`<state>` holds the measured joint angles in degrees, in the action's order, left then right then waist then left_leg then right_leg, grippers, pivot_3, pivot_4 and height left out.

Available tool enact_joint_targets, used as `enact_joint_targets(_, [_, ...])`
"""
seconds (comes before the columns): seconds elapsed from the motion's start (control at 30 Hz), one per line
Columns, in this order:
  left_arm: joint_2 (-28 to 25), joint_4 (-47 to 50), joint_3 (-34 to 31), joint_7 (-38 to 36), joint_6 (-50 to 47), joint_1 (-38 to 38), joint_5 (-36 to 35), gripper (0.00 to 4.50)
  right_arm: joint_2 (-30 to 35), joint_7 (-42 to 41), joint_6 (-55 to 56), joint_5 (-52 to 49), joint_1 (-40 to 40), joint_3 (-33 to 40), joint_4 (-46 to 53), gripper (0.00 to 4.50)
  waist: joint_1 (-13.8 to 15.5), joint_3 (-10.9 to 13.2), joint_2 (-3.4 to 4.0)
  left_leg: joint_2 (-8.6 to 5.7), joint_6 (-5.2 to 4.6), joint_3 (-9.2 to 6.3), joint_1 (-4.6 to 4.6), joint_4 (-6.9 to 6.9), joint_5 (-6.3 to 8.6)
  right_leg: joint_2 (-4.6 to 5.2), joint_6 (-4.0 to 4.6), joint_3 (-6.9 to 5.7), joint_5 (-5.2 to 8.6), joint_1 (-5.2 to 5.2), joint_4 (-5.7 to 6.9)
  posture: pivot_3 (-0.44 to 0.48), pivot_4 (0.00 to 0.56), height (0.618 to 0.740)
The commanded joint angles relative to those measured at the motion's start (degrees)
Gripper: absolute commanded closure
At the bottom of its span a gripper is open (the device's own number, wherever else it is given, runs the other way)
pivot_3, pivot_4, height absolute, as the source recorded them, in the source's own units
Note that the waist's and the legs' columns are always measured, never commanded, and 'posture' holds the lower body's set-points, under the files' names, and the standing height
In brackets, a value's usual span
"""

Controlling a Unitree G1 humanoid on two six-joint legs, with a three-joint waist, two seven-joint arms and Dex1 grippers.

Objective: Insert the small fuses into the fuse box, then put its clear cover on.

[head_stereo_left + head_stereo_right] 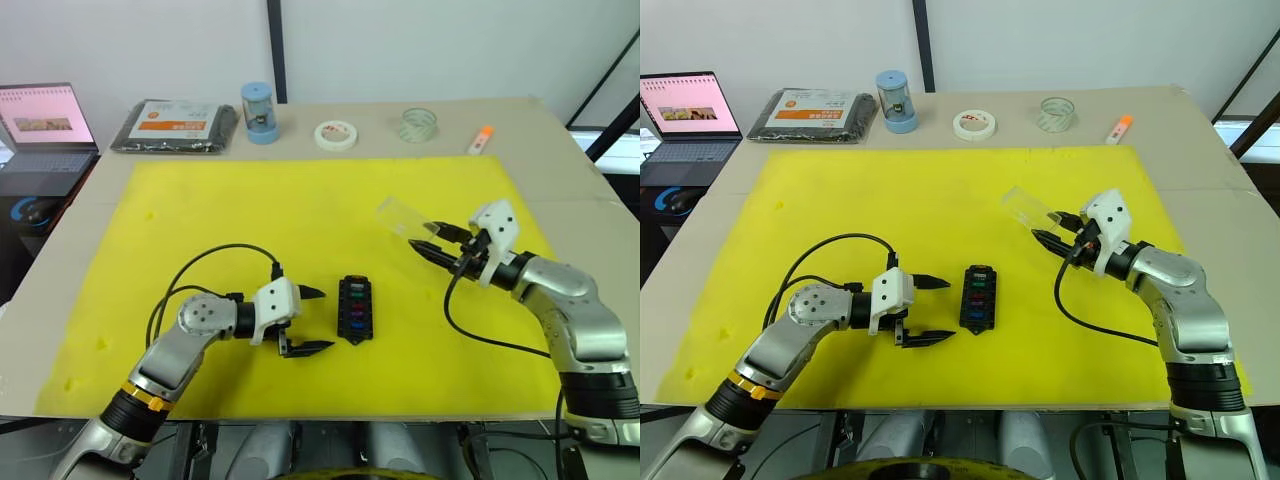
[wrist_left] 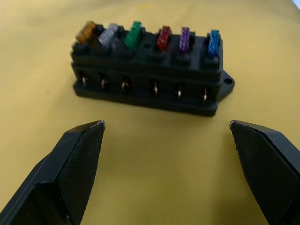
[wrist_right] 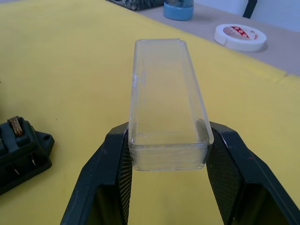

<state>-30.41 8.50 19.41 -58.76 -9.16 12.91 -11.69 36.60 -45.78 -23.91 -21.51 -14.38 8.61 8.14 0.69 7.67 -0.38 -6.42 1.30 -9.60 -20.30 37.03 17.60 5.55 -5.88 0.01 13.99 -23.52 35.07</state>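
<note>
Along the far edge of the bench [image 1: 560, 150] stood a black packet with an orange label [image 1: 175, 124], a blue cylindrical container [image 1: 258, 112], a white tape roll [image 1: 335, 135], a clear tape roll [image 1: 418, 125] and a small orange-tipped marker [image 1: 481, 139], all well apart from the work area; a laptop [image 1: 42, 125] sat off the bench at the far left, cut off by the frame. A yellow mat [image 1: 230, 210] covered most of the bench. Near the middle of the mat's near half lay the fuse box [image 1: 355, 309], with the small fuses [image 2: 161, 38] standing in a row along its top: amber, grey, green, red, purple and blue. Whether each was pushed fully home could not be told, and the amber and grey ones leaned slightly. The left hand [image 1: 310, 320] lay just left of the box, its fingers spread wide and gripping nothing, with bare mat between them and the box. To the right and farther off, the right hand [image 1: 432, 238] pinched the clear cover [image 1: 405, 216] by one end, held above the mat and pointing far-left. A black cable [image 1: 480, 330] looped down from that wrist over the mat. Nothing lay between the cover and the box.
</note>
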Motion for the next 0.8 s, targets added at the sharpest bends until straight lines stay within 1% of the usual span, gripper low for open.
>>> enact_joint_targets(0.03, [0.02,-0.17,1.14,-2.35,1.89,1.28,0.45,0.0,0.85,0.97,-0.73,-1.14,-1.43,1.91,2.33,2.64,0.01,0.0,0.0,0.0,0.0,0.0,0.0,0.0,0.0,0.0,0.0,0.0,0.0,0.0,0.0,0.0,0.15,0.74])
enact_joint_targets(0.1, [1.18,-1.62,1.03,-1.45,2.64,2.12,1.08,0.0,0.93,1.16,-0.97,-1.15,-1.54,2.02,2.37,2.64,0.01,0.0,0.0,0.0,0.0,0.0,0.0,0.0,0.0,0.0,0.0,0.0,0.0,0.0,0.0,0.0,0.15,0.74])
enact_joint_targets(0.17, [3.58,-2.21,0.21,1.02,1.57,3.41,0.84,0.0,0.95,1.16,-0.84,-1.0,-1.21,2.02,2.29,2.64,0.04,0.0,0.0,-0.01,0.0,0.0,0.0,0.0,0.0,0.0,0.0,-0.01,0.0,0.0,0.0,0.0,0.15,0.74])
enact_joint_targets(0.33, [4.7,-2.98,0.44,1.63,0.86,3.78,1.71,0.0,1.12,1.13,-1.33,-1.18,-0.8,2.27,3.02,2.64,-0.04,0.0,-0.01,0.0,0.0,0.0,-0.01,0.01,0.0,0.0,0.0,-0.01,0.0,0.0,0.0,0.0,0.15,0.74])
enact_joint_targets(0.4, [4.88,-3.46,-0.33,2.53,0.52,3.86,1.72,0.0,1.32,1.03,-1.41,-1.08,-0.91,2.28,3.27,2.64,-0.01,0.0,-0.01,0.0,0.0,0.0,0.0,0.01,0.0,0.0,0.0,-0.01,0.0,0.0,0.0,0.0,0.15,0.74])
enact_joint_targets(0.73, [1.63,-11.51,-5.66,7.02,4.56,8.16,5.42,0.0,1.75,0.81,-1.06,-0.92,-3.09,2.08,2.45,2.64,-0.03,0.0,-0.01,0.02,0.0,0.0,0.02,0.01,0.0,-0.03,0.0,-0.02,0.0,0.01,0.02,0.0,0.15,0.74])
enact_joint_targets(0.8, [2.17,-13.79,-7.09,9.91,6.12,9.46,6.53,0.0,1.65,0.88,-0.9,-0.81,-3.4,1.97,2.31,2.64,0.02,0.0,-0.01,0.02,0.0,0.0,0.02,0.0,0.0,-0.02,0.0,-0.03,0.0,0.0,0.01,0.0,0.15,0.74])
